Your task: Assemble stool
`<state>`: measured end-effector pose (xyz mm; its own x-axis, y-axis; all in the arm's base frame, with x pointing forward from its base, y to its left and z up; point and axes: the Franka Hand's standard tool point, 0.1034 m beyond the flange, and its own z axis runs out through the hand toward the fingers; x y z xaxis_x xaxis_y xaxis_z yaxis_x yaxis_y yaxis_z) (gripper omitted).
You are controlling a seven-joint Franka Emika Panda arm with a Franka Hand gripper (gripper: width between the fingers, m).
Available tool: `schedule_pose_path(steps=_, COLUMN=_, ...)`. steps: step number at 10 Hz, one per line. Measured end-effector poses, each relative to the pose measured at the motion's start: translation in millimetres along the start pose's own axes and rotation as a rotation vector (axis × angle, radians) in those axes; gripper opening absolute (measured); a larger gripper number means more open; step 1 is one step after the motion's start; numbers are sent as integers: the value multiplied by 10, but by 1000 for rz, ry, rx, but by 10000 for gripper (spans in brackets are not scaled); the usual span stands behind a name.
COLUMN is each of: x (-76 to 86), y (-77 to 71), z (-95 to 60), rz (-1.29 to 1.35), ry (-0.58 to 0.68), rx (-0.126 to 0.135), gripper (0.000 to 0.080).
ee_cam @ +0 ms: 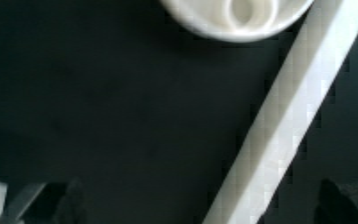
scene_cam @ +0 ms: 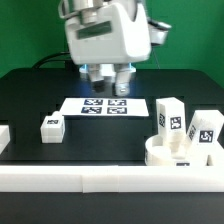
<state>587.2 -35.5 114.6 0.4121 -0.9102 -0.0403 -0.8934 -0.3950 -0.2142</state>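
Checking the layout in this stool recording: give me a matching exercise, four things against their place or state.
Things:
1 gripper
2 marker board
3 lone leg
4 seat disc

Place or state:
A exterior view's left, alone
B exterior view's right, near the front
C flat, in the middle
D open, raised over the marker board

Pairs: 1-D, 2-C, 3-A, 4-B

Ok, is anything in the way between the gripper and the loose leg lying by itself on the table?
Nothing visible. The open gripper hangs by the marker board; the loose leg lies on the bare black table toward the exterior view's left, apart from the board. Only that flat board is near the path.
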Motion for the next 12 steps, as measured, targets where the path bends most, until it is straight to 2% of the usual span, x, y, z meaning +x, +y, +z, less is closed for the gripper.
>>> schedule_pose_path(steps=5, x=-10, y=4, z=14, rz=-20, ry=-1, rx=-3, gripper=649)
schedule_pose_path(steps=7, x=272, y=213, z=9, rz=-243, ry=22, rx=-33, gripper=649)
schedule_pose_path(steps=9, x=415, y=333, z=-21, rz=-340, ry=30, rx=-41, gripper=649)
schedule_pose_path(steps=10, x=400, y=326, z=-14, rz=-319, ry=29, rx=-41, gripper=649)
schedule_pose_path(steps=12, x=412, y=336, z=-13, rz=-509, ry=27, rx=-50, gripper=649)
